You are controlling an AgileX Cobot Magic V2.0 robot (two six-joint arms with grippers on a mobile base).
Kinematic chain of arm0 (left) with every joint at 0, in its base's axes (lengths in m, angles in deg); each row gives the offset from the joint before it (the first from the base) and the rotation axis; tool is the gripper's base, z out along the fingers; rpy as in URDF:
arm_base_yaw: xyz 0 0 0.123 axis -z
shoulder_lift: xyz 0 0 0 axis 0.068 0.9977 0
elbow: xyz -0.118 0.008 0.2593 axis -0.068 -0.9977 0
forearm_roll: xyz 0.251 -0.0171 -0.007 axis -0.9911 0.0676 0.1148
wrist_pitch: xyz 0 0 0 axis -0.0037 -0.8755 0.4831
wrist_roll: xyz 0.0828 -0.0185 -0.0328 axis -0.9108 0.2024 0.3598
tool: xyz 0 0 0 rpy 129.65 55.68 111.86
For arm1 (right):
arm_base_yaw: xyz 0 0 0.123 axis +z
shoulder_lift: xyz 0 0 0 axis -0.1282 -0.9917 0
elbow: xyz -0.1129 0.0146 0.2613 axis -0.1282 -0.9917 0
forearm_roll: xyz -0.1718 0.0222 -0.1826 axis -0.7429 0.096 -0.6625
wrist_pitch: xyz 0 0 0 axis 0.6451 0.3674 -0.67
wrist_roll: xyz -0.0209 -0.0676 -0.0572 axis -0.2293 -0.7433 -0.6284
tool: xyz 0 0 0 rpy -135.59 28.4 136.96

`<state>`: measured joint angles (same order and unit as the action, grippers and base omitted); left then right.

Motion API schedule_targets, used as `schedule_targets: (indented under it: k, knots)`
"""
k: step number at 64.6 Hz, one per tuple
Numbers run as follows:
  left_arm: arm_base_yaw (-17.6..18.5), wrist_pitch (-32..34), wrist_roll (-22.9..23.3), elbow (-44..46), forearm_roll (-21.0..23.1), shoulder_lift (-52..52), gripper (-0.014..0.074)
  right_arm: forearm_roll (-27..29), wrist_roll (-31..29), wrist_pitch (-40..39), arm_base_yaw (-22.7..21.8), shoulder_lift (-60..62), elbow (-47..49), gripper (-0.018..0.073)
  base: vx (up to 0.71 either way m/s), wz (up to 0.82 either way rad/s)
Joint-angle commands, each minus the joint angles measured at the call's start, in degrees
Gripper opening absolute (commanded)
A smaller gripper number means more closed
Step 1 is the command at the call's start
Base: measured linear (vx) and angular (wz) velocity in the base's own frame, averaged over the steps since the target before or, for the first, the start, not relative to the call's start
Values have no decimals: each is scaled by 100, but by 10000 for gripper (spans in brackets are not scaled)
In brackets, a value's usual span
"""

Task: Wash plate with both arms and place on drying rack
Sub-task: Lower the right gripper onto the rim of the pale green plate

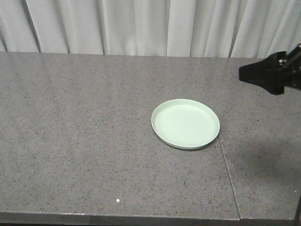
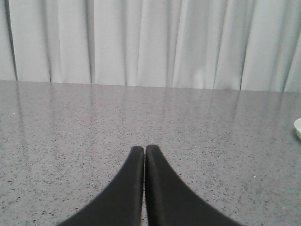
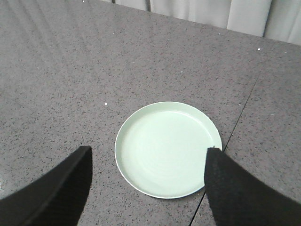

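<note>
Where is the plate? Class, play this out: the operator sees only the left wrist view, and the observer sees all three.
Observer: The plate lies flat on the table, right of centre in the front view. Your view catches only a sliver of its rim.
Operator: Is anything on it?
Observer: No, the right wrist view shows it bare.
Operator: What is the right hand doing?
Observer: The right hand is open, raised off the table and aimed at the plate, and it is not touching it.
Operator: Can you see the rack?
Observer: No view shows a rack.
</note>
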<state>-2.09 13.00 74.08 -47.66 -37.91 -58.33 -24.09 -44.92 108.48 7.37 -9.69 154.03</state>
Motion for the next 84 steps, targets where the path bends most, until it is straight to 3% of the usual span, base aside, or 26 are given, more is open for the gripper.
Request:
schedule_targets:
  k: [1, 9, 18, 29, 36, 50, 84]
  knots:
    - [-4, 404, 23, -82, 8, -89, -6, -78, 67, -220, 329, -505, 569, 494, 0, 0]
    - [-4, 404, 23, -82, 8, -89, -6, -1057, 838, -256, 824, -1303, 1063, 491, 0, 0]
    - [-4, 404, 23, -82, 8, -89, -6, -2569, 2026, -72, 1221, -2122, 1611, 491, 0, 0]
    - [-4, 404, 23, -82, 8, -89, -6, -3935, 3281, 366, 1361, -2947, 2210, 491, 0, 0]
    - [-4, 404, 23, -82, 8, -89, -6, -4194, 3622, 660, 1334, -3403, 2557, 491, 0, 0]
    - [-4, 404, 23, -82, 8, -89, -6, -4386, 3719, 1133, 1327, -4145, 3074, 491, 0, 0]
    - [-4, 404, 23, -82, 8, -89, -6, -4403, 4003, 1217, 1327, -5017, 3222, 469, 0, 0]
